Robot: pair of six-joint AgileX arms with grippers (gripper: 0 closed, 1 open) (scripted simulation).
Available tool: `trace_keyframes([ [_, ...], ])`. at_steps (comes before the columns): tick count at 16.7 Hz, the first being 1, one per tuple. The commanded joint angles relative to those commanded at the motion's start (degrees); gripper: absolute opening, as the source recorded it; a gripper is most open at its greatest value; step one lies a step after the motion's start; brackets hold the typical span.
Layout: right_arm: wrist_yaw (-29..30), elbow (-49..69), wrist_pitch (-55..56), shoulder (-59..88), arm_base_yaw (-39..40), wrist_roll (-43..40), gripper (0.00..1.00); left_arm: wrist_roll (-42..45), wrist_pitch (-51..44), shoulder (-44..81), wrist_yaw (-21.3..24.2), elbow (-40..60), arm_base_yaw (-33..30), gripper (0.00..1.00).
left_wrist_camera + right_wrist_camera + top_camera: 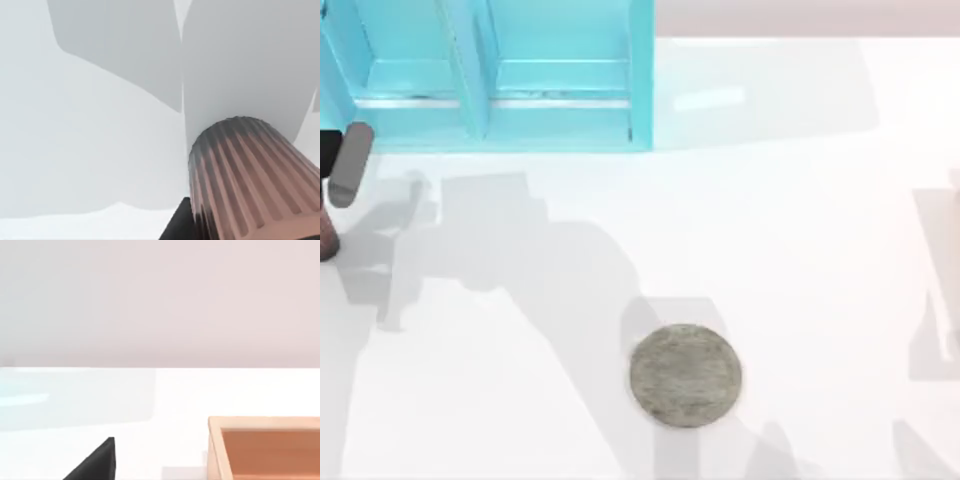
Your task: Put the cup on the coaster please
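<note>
Cup at left gripper — coaster well apart.

Ribbed copper cup perhaps lifted, far from grey coaster

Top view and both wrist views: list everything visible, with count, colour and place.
coaster: one, mottled grey, flat on the table, lower middle of the top view.
cup: one, reddish-brown, ribbed, close under the left wrist camera; a sliver at the top view's far left edge.
cabinet: one, light blue, table's back left.
wooden box: one, orange-tan, open, on the table in the right wrist view.
table: one, white.
left gripper: one, grey and black, far left edge, by the cup.
</note>
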Motion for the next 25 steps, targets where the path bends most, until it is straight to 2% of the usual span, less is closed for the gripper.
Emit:
trace_keyframes([
  [8,0.0,0.0,0.0,0.0,0.0,0.0,1.0,-0.3,-0.12,0.0,0.0,0.09,-0.33,0.0],
  [12,0.0,0.0,0.0,0.0,0.0,0.0,1.0,-6.25,-1.11,0.59,0.04,1.03,-3.2,0.0],
  [18,0.0,0.0,0.0,0.0,0.0,0.0,1.0,-27.29,-3.8,1.58,0.26,3.55,-12.4,0.0],
  [25,0.0,0.0,0.0,0.0,0.0,0.0,1.0,-63.84,-7.36,1.5,0.65,6.4,-26.55,0.0],
])
